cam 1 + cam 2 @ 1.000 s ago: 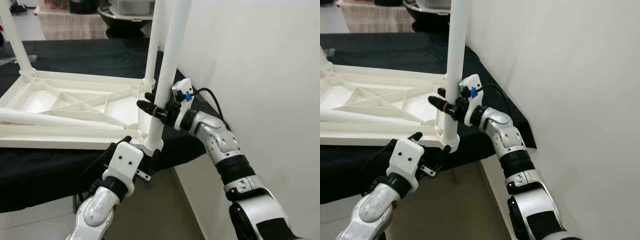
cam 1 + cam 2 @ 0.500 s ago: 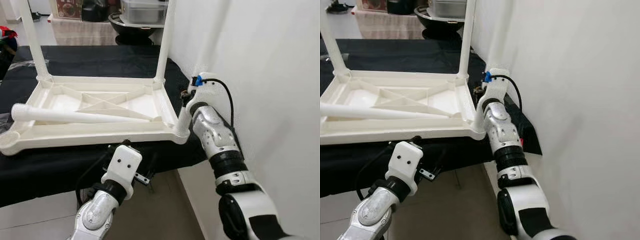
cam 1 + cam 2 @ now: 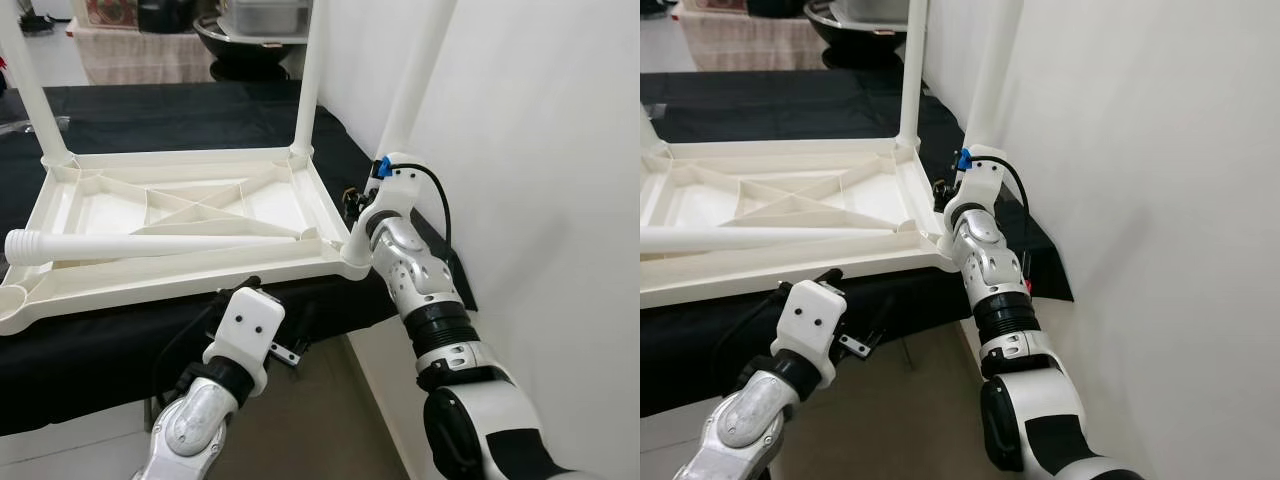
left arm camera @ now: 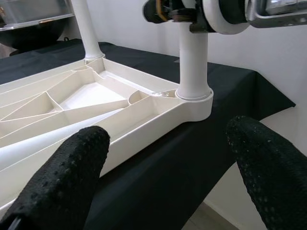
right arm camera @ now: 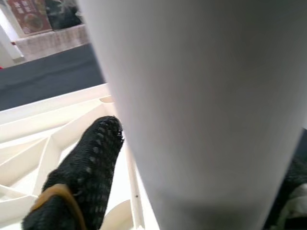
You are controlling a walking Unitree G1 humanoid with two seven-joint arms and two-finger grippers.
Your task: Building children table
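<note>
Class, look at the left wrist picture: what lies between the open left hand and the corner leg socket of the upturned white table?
Black cloth over the bench edge spans from the left hand to the socket of the table.

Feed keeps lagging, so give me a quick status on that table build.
Right gripper shut on near-right leg, seated in tabletop corner. Left gripper open, below table edge. Fourth leg lying loose inside tabletop.
</note>
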